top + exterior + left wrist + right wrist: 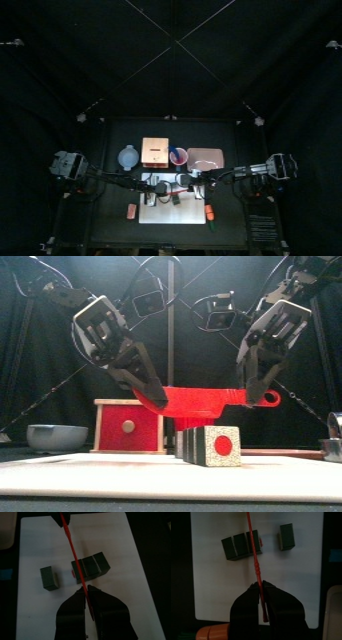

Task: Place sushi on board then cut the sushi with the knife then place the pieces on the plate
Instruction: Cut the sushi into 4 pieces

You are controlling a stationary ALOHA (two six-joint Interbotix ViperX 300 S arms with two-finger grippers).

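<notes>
Two claws share one red knife: L claw clamped on the blade end, R claw clamped near the handle end, blade held level w/ edge down. Knife hangs just over the sushi roll, which sits on the white board at the counter's middle. One dark green piece lies apart from the rest (others bunched together, blade crossing above them). Behind board: wooden box, blue-grey bowl, pink plate.
</notes>
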